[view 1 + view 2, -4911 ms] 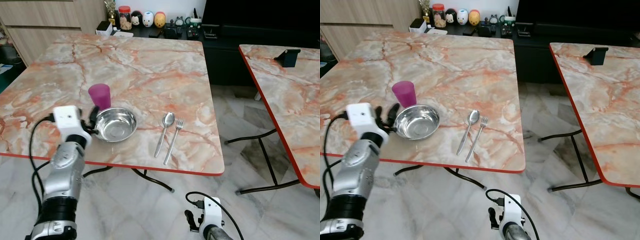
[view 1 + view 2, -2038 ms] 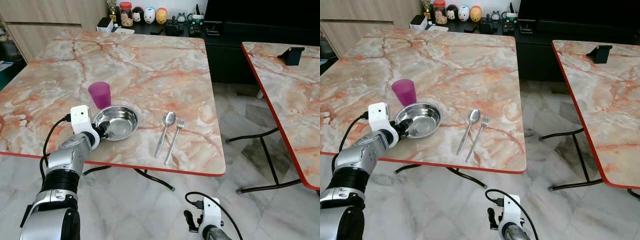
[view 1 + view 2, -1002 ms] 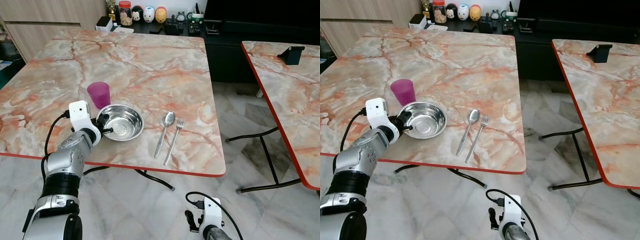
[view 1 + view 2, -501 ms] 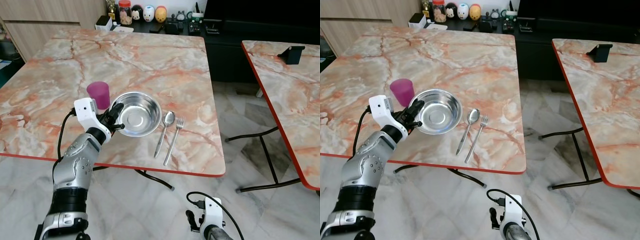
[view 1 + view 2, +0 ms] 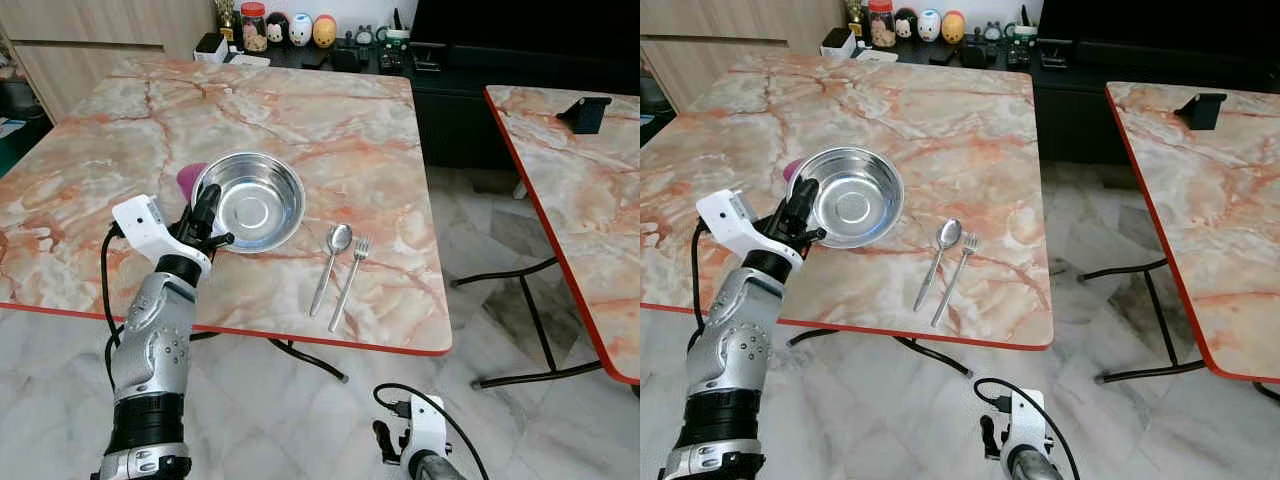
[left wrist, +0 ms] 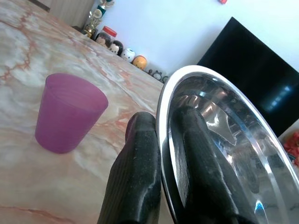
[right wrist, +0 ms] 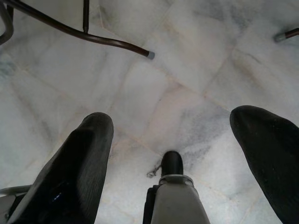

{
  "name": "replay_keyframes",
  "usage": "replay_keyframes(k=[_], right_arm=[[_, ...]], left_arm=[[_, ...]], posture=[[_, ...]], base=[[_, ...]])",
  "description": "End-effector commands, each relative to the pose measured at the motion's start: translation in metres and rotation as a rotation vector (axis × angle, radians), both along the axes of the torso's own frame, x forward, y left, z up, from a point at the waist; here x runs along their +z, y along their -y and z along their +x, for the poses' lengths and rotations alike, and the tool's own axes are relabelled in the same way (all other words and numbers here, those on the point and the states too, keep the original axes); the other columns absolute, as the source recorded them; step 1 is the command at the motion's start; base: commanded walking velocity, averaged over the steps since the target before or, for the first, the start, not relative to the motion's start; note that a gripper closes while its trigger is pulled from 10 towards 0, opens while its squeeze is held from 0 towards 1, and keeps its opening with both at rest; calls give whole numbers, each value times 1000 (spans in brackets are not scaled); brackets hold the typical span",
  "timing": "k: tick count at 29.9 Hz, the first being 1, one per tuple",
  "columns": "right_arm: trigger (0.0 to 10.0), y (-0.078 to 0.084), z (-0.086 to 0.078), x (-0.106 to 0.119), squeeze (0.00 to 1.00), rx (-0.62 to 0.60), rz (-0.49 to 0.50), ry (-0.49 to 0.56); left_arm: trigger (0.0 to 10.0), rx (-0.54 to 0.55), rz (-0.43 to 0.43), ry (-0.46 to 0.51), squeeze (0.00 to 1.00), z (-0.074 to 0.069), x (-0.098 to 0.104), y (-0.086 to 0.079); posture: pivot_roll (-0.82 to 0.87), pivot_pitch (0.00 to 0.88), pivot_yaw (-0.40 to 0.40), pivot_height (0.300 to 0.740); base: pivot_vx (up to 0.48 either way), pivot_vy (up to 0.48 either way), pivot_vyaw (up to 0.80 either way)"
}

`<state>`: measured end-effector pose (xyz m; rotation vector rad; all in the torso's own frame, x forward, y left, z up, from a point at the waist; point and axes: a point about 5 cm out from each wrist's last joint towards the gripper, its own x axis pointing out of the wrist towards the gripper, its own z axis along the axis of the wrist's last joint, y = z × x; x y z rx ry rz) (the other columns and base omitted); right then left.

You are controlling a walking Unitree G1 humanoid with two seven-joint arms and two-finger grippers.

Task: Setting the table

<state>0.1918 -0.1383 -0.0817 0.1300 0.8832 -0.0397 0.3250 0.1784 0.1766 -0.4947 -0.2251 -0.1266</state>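
L gripper (image 5: 208, 222) raised bowl (image 5: 252, 201), now tilted

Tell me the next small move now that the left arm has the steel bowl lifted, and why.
Probably carry the round stainless steel bowl a little rightward and lower it flat onto bare marble table, left of the metal spoon. The left gripper, jaws pinching the rim, holds it tilted in the air beside the purple plastic cup.
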Motion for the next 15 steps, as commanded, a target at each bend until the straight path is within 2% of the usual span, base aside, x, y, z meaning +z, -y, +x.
replay_keyframes(k=[1, 6, 14, 15], right_arm=[[10000, 2, -3, -2, 0, -19, 0, -7], [10000, 2, -5, -3, 0, -23, 0, -24], [10000, 1, -5, -3, 0, -21, 0, -27], [10000, 1, -5, -3, 0, -21, 2, -23]], left_arm=[[10000, 6, 19, 37, 0, -1, 6, 2], [10000, 14, 27, 45, 0, 1, 7, 3], [10000, 12, 34, 37, 0, 3, 6, 4], [10000, 12, 36, 36, 0, 3, 6, 4]], posture=[[9, 0, -50, 740], [9, 0, -50, 740], [4, 0, -46, 740], [4, 0, -45, 740]], base=[[0, 0, 0], [0, -239, 0], [0, -323, -672], [0, -322, 0]])
